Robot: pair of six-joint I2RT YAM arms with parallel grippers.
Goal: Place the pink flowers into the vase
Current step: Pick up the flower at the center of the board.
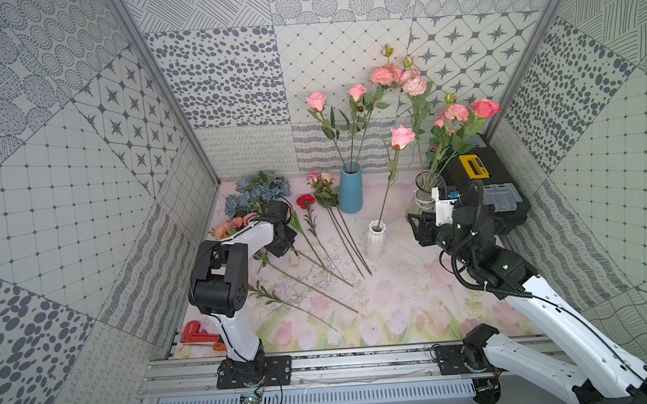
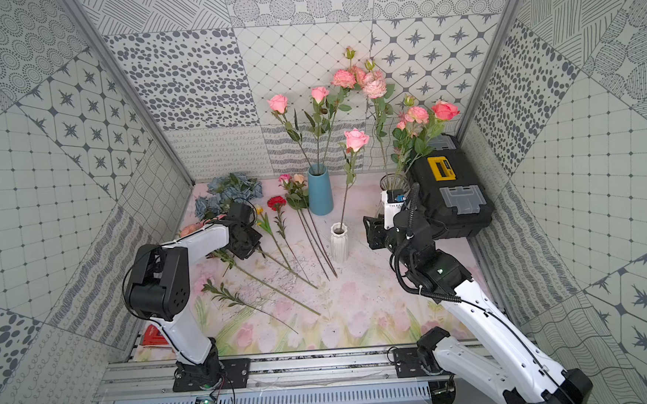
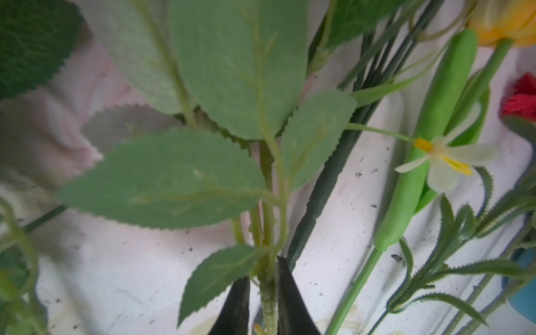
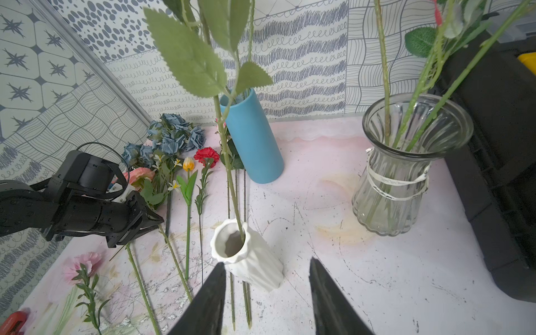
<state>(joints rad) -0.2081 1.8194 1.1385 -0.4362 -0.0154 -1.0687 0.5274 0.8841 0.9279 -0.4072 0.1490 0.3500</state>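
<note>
Now the left claw [image 3: 263, 269] pinches a pink flower's stem [image 3: 266, 226], lying lengthwise ahead, by the left edge of the table [image 1: 397, 302].

pink flowers [image 1: 402, 136] | some upright in vases [image 1: 350, 189] | others lying flat

Loose flowers [image 1: 306, 202] lie left; cylinder vase [image 1: 350, 191] far centre, ribbed vase [image 1: 374, 242] nearer, glass vase [image 1: 425, 193] right, beside the toolbox [image 1: 482, 185].

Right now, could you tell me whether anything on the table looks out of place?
A black toolbox sits beside the glass vase, and a red tool lies at the front edge; neither fits a floral setup.
</note>
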